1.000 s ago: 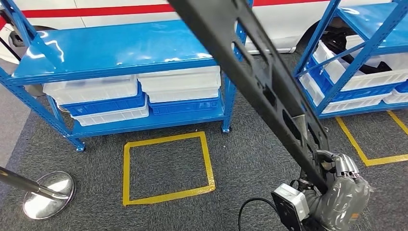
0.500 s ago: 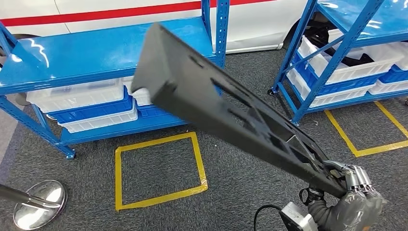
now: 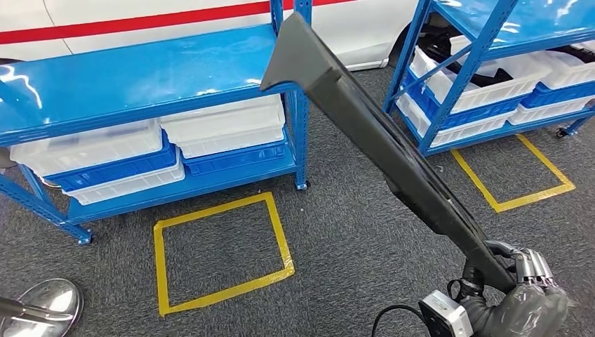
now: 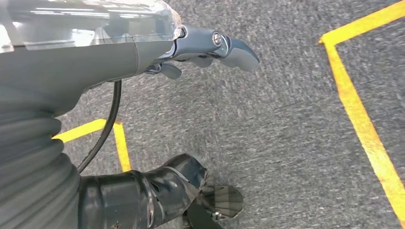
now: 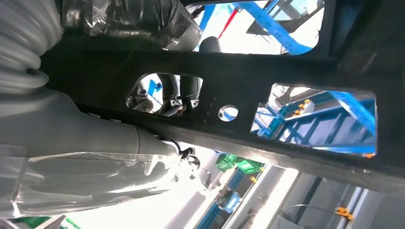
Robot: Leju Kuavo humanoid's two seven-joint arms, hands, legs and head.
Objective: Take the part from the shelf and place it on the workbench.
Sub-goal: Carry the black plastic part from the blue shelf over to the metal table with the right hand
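Grey speckled carpet (image 3: pixel 351 232) covers the floor, marked with a yellow tape square (image 3: pixel 219 251) in front of a blue metal shelf rack (image 3: pixel 140 77). White and blue plastic bins (image 3: pixel 161 151) fill the rack's lower level, and a white vehicle body with a red stripe (image 3: pixel 140 21) stands behind it. A second blue rack (image 3: pixel 491 42) with more bins stands to the right, another yellow tape outline (image 3: pixel 516 179) on the floor before it. A round chrome stanchion base (image 3: pixel 38 305) sits at the lower left.

The right hand (image 3: pixel 523 288) grips the lower end of the long black metal part with cut-out openings (image 3: pixel 379 140), which rises diagonally up and to the left, its far end in front of the first rack's top shelf. In the right wrist view the fingers (image 5: pixel 184 93) show through one of its openings, wrapped around the bar.

The left hand (image 4: pixel 210 47) hangs over the carpet holding nothing, fingers slightly curled and apart.
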